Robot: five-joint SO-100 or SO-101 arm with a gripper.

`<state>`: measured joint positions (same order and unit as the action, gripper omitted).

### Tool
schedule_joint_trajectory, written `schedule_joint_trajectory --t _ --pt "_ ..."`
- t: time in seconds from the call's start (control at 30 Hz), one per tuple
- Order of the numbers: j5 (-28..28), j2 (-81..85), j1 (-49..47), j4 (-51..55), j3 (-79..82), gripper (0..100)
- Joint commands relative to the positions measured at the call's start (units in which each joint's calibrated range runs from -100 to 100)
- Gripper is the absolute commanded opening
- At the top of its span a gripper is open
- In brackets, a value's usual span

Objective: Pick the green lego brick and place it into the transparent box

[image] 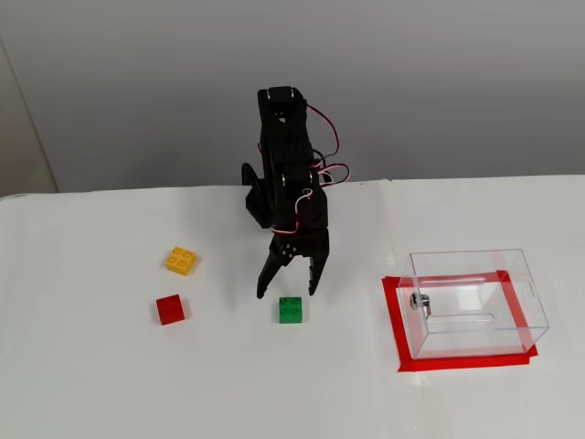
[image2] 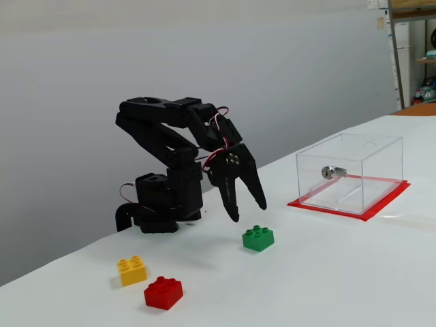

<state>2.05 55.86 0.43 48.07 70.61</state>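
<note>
The green lego brick (image: pixel 292 310) (image2: pixel 258 238) sits studs-up on the white table, untouched. My black gripper (image: pixel 287 294) (image2: pixel 248 212) hangs just behind and above it with its fingers spread open and nothing between them. The transparent box (image: pixel 475 302) (image2: pixel 349 173) stands on a red tape patch to the right in both fixed views, empty, with a small metal fitting on its left wall.
A yellow brick (image: pixel 181 261) (image2: pixel 132 270) and a red brick (image: pixel 169 309) (image2: pixel 163 292) lie left of the green one. The arm's base (image2: pixel 160 204) stands at the back of the table by a grey wall. Shelving (image2: pixel 412 51) shows far right.
</note>
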Motion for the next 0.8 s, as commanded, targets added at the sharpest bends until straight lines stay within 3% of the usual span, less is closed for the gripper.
schedule_joint_trajectory --t 0.0,0.77 --pt "-0.02 -2.95 0.35 -0.9 -0.54 41" --pt "-0.33 -14.91 -2.31 -9.08 -0.54 41"
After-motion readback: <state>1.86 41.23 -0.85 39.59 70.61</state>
